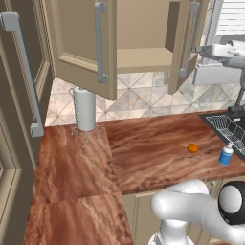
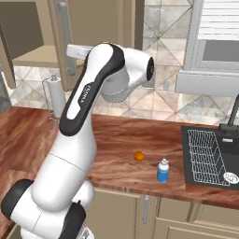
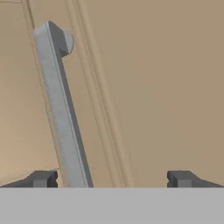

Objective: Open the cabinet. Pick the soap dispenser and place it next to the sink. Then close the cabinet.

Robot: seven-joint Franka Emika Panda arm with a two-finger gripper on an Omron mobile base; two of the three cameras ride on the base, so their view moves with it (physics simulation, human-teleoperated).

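With cabinet (image 1: 86,43) doors ajar, hand (image 3: 111,178) wide by handle (image 3: 61,109).

cabinet (image 1: 86,38): beige, both doors open, upper frame | soap dispenser (image 1: 226,154): blue, white pump, upright on table, lower right, just beside sink (image 1: 225,127) | sink: dark basin, wire rack

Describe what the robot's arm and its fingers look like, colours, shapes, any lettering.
The glossy white robot arm is built of thick rounded segments with dark grey to black joint bands and round end caps. A long black strip along its upper link carries small white lettering, reading "FRANKA". In the hand view, the two small dark grey blocky fingers have squared tips. No loose cables show.
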